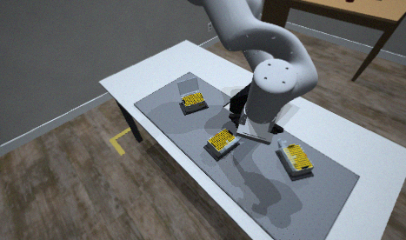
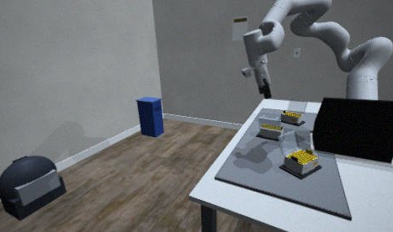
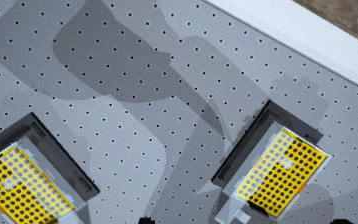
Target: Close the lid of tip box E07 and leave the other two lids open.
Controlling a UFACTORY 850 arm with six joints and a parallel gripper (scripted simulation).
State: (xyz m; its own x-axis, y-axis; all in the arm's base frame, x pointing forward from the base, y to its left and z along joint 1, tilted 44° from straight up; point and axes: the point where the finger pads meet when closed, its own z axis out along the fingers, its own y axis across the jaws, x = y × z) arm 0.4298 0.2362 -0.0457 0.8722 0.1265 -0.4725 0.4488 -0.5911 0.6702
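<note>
1. At eleven o'clock from the middle box, the far yellow-topped tip box with a clear lid (image 1: 193, 100) (image 2: 291, 117) is seen in its holder, its lid raised. If it is not E07, that lid is to be left fully open.
2. The middle yellow-topped, pale-walled tip box (image 1: 222, 140) (image 2: 271, 131) (image 3: 285, 172) sits in its dark plate, its lid also raised. No sticker can be read, so E07's position among the three cannot be told; the ID should be confirmed before any lid is touched.
3. The black-fingered gripper (image 1: 256, 129) (image 2: 264, 90) (image 3: 243, 221) hangs above the grey perforated mat (image 1: 168, 100) (image 2: 251, 147) (image 3: 131, 130), towards two o'clock from the middle box. Its fingers are spread wide; nothing is held and no contact is seen. For pressing, the fingers are probably best brought together.
4. At three o'clock from the middle box, the right yellow-topped tip box (image 1: 297, 157) (image 2: 301, 163) (image 3: 18, 185) stands in its plate, lid up. On whichever box is E07, the lid should be swept gently over from the hinge side, then its front edge pressed straight down until latched; a sideways push could lift the loose box off its locators.
</note>
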